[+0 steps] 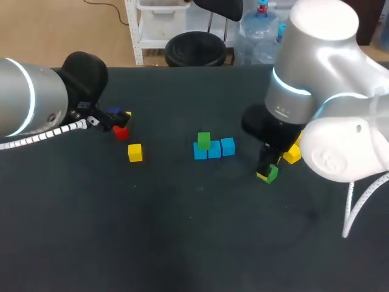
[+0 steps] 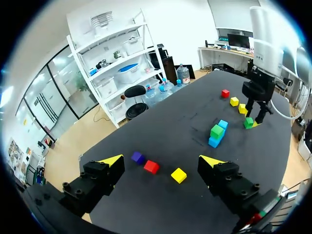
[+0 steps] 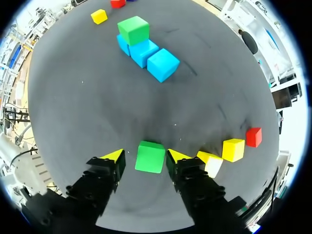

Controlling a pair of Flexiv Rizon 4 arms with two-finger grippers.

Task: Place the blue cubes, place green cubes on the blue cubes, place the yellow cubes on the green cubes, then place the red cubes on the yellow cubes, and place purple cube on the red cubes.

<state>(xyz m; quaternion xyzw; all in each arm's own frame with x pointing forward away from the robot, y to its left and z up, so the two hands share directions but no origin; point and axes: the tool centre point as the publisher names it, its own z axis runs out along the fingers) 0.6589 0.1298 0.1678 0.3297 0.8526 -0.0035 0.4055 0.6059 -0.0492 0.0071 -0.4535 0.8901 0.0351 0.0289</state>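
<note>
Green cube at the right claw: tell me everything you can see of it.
The green cube is a plain, matte, single-colour block with crisp edges. It sits flat on the dark table, between the open fingers of the right claw. A gap shows beside one finger; the other looks close or touching. It stands alone, away from the blue cubes.

Open path over table (image 3: 122, 105) between blue cubes (image 3: 146, 51) and right fingers (image 3: 176, 157); yellow cube (image 3: 210, 163) beside them

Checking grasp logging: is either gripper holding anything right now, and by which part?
Nothing is held. The right gripper straddles a small green cube with a gap at one finger; the left gripper is open, empty.
</note>
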